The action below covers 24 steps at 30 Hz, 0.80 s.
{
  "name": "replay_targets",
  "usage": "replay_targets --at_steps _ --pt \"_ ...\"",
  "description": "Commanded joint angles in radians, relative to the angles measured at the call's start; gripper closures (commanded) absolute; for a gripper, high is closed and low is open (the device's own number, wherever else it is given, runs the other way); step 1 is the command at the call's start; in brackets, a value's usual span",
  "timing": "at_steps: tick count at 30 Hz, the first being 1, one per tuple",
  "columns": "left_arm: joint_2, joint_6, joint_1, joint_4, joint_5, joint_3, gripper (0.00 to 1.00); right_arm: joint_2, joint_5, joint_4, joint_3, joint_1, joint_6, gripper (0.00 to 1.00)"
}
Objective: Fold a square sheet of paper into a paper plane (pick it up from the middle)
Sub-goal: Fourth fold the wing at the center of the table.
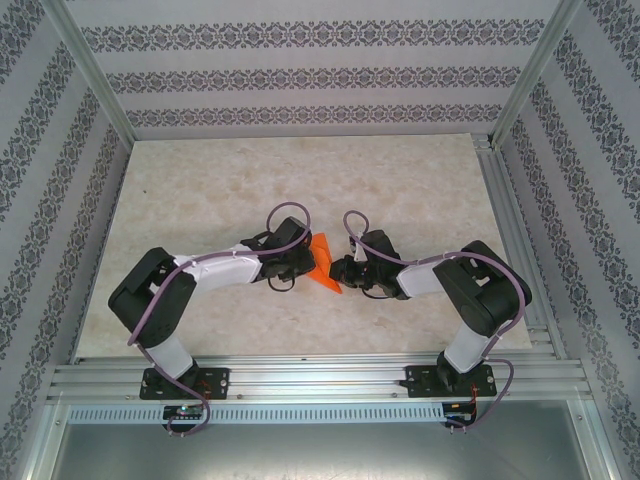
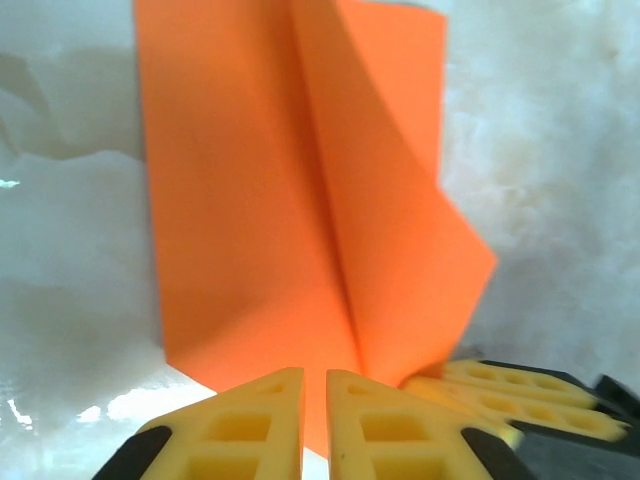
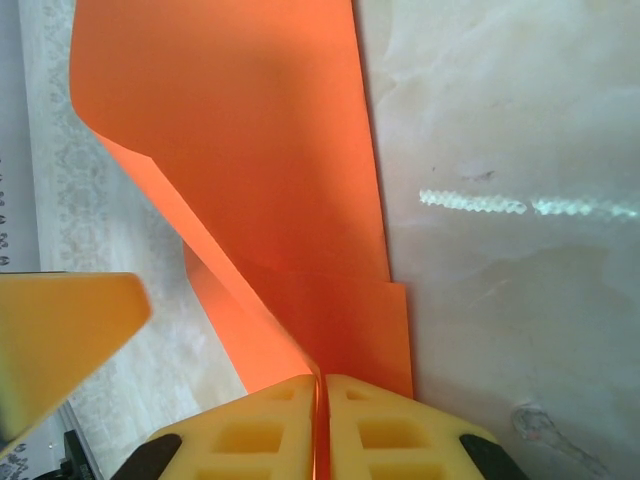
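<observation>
The orange paper (image 1: 323, 264) is folded, with a centre crease and a loose flap, and lies on the table between the two arms. My right gripper (image 1: 341, 270) is shut on its edge, the paper running edge-on between the yellow pads (image 3: 321, 382). In the right wrist view the paper (image 3: 270, 190) stretches away with one layer curling left. My left gripper (image 2: 315, 378) stands with its jaws a narrow gap apart, and the paper's (image 2: 290, 190) lower corner shows through that gap, unclamped. The right fingers (image 2: 510, 395) touch the paper's right corner.
The pale marbled table (image 1: 300, 180) spreads behind and beside the arms, fenced by aluminium rails (image 1: 310, 375) in front and patterned walls on three sides. A blurred yellow left finger (image 3: 60, 335) sits close at the left of the right wrist view.
</observation>
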Motion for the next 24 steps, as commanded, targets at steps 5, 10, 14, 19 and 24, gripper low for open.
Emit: replay_targets --at_steps 5,10,14,19,24 --pt "0.032 0.009 0.033 0.131 0.096 0.04 0.84 0.023 0.028 -0.025 0.009 -0.012 0.021 0.88" --pt "0.116 -0.014 0.035 0.188 0.157 0.075 0.84 0.032 0.021 -0.013 0.008 -0.013 0.034 0.88" --pt "0.151 -0.021 0.036 0.198 0.158 0.086 0.85 0.029 0.024 -0.007 0.002 -0.014 0.041 0.88" --pt "0.187 -0.016 0.04 0.225 0.154 0.093 0.85 0.019 0.028 -0.006 0.0 -0.016 0.043 0.88" --pt "0.206 -0.012 0.043 0.229 0.151 0.098 0.85 -0.02 0.015 0.008 -0.013 -0.018 0.032 0.82"
